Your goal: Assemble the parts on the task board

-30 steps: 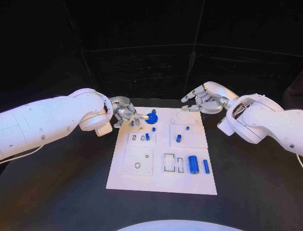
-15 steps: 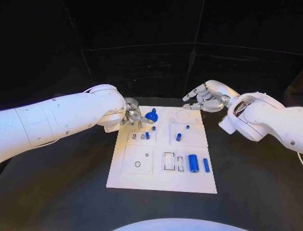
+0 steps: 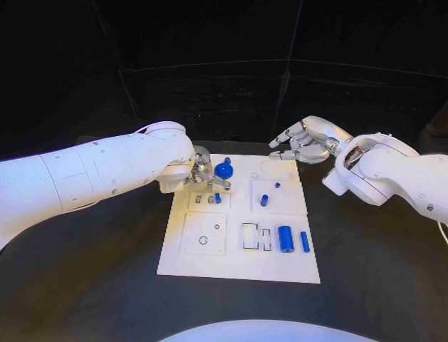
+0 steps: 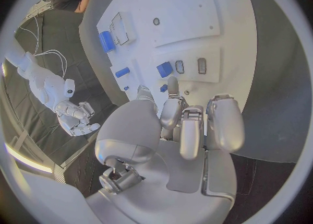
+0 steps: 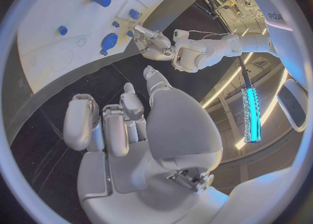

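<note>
The white board [image 3: 239, 235] lies mid-tabletop [image 3: 80, 285]. The left robot hand [image 3: 205, 176] hovers over its far left corner, fingers loosely apart, holding nothing, beside a round blue part [image 3: 225, 171]. The right robot hand [image 3: 298, 146], empty with curled fingers, hangs beyond the far right corner.

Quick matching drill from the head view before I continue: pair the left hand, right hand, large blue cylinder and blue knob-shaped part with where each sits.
Things:
1. left hand
2. right hand
3. large blue cylinder
4. blue knob-shaped part

Places:
A. lying on the task board, near part, right side
B. over the board's far left corner
C. beyond the board's far right corner, holding nothing
D. far part of the board, beside the left hand

Pairs: 1-B, 2-C, 3-A, 4-D
</note>
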`<state>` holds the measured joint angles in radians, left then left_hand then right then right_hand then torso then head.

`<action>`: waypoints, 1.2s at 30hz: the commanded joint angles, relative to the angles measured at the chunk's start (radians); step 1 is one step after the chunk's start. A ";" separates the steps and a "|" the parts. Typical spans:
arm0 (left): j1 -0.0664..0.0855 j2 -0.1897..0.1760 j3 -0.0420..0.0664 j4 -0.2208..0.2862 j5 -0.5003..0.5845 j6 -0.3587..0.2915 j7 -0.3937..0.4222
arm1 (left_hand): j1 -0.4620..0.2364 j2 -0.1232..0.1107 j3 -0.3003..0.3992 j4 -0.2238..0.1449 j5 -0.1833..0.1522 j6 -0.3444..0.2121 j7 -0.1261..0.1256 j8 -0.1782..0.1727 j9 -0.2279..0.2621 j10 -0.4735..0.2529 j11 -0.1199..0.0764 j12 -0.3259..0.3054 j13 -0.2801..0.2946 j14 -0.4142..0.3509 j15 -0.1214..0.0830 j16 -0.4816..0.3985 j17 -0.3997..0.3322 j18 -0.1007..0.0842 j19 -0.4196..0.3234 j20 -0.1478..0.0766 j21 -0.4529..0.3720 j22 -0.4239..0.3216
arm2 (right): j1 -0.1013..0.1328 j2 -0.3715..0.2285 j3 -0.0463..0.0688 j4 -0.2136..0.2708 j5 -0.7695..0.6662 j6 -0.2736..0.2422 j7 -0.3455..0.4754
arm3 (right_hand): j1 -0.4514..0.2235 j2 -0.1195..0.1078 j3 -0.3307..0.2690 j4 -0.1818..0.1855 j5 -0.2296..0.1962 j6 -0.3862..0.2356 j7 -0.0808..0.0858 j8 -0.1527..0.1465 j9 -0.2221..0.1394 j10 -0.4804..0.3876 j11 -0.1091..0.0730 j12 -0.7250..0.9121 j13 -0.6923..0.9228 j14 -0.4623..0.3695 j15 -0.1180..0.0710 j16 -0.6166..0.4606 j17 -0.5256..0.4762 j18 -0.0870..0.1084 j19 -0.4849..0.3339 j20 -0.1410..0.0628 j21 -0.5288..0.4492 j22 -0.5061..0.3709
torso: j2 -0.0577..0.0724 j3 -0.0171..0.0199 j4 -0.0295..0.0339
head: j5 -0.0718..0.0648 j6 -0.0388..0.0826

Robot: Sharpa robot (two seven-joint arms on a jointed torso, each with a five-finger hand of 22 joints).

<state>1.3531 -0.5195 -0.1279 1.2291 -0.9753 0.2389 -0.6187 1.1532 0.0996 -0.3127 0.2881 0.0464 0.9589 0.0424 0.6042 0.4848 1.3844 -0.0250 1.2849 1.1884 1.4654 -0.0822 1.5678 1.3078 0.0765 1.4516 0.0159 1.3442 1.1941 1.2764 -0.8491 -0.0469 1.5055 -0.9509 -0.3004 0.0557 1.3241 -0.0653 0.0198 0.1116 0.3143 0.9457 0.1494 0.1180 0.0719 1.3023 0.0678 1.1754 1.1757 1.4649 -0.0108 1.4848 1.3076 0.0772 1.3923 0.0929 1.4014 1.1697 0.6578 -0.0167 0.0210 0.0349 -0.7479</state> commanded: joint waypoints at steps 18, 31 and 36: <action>-0.004 0.034 -0.011 -0.046 -0.007 0.048 -0.018 | 0.020 0.028 0.012 -0.011 0.003 -0.020 -0.002 0.022 0.026 0.002 -0.006 0.008 0.007 0.105 -0.009 0.003 0.263 -0.008 0.000 0.001 0.010 0.009 | 0.002 0.008 0.000 -0.009 -0.001 0.014 -0.006 | 0.020 0.007 -0.010 -0.003 0.048 0.003 -0.002 0.006 -0.002 0.001 -0.009 0.001 -0.006 0.069 -0.007 -0.007 0.101 0.002 -0.002 -0.004 -0.010 -0.004 | 0.000 -0.0011 0.0018 | -0.001 -0.010; -0.010 0.056 -0.012 -0.062 -0.006 0.066 -0.013 | 0.038 0.026 0.036 -0.020 0.003 -0.027 -0.003 0.032 0.043 0.001 -0.006 0.007 0.006 0.105 -0.009 0.003 0.263 -0.008 -0.001 0.002 0.016 0.017 | 0.002 0.013 0.000 -0.012 -0.007 0.017 -0.009 | 0.022 0.008 -0.010 -0.003 0.053 0.003 -0.002 0.006 -0.002 0.001 -0.009 0.001 -0.006 0.069 -0.007 -0.008 0.101 0.002 -0.002 -0.004 -0.010 -0.005 | 0.000 -0.0007 0.0008 | 0.000 -0.016; -0.012 0.060 -0.012 -0.066 -0.006 0.068 -0.012 | 0.040 0.026 0.043 -0.021 0.003 -0.028 -0.003 0.034 0.047 0.001 -0.006 0.006 0.007 0.105 -0.009 0.003 0.263 -0.008 -0.001 0.002 0.017 0.018 | 0.002 0.014 0.000 -0.014 -0.009 0.019 -0.010 | 0.022 0.008 -0.010 -0.003 0.053 0.003 -0.002 0.006 -0.002 0.001 -0.009 0.001 -0.006 0.069 -0.007 -0.008 0.101 0.002 -0.002 -0.004 -0.010 -0.005 | 0.000 -0.0001 0.0007 | -0.002 -0.019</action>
<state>1.3404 -0.4610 -0.1401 1.1644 -0.9764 0.2924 -0.6327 1.1822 0.1257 -0.2747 0.2673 0.0465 0.9379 0.0424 0.6316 0.5314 1.3863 -0.0269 1.2898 1.1945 1.4653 -0.0821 1.5677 1.3075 0.0766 1.4516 0.0160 1.3573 1.2113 1.2765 -0.8359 -0.0470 1.4917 -0.9548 -0.2894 0.0452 1.3345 -0.0548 0.0170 0.1088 0.3628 0.9457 0.1494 0.1188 0.0709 1.3023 0.0678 1.1755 1.1706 1.4649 -0.0108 1.4810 1.3074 0.0772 1.3923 0.0929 1.3972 1.1659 0.6581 -0.0174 0.0223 0.0342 -0.7658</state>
